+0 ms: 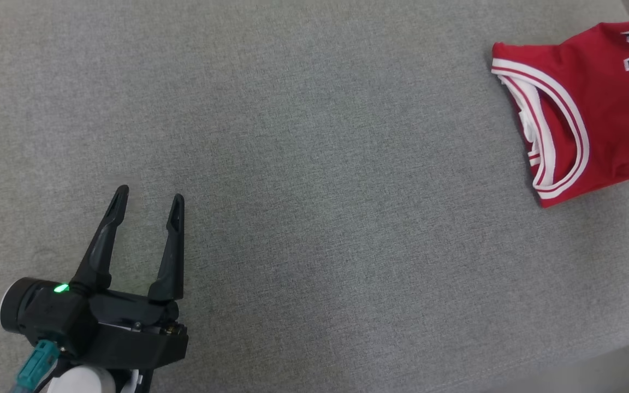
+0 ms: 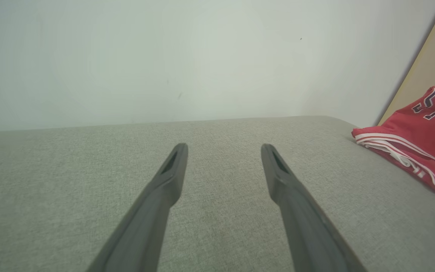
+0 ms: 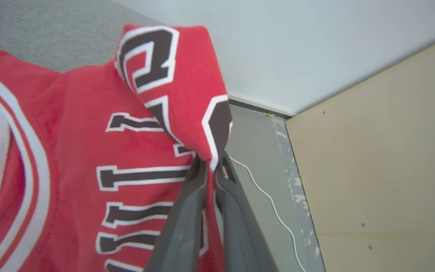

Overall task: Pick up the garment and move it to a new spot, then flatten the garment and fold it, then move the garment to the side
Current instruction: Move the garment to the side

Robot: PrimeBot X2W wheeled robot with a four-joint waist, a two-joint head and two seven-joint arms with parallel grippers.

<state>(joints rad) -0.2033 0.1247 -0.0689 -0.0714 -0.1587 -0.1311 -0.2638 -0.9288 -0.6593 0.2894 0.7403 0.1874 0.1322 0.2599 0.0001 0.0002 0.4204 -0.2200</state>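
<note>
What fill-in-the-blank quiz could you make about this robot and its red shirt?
1. The red sleeveless jersey with white trim lies at the ____ edge of the head view.
2. The left gripper is ____, holding nothing.
3. The right gripper is shut on a fold of the ____.
4. The woven fabric surface under it all is coloured ____.
Missing words: right, open, jersey, grey.

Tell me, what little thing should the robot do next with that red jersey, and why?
Probably lower the right gripper a little and open it. It is shut on a raised fold of the red jersey, which already lies folded near the right edge of the grey cushion; the left gripper is open, well apart from it.
</note>
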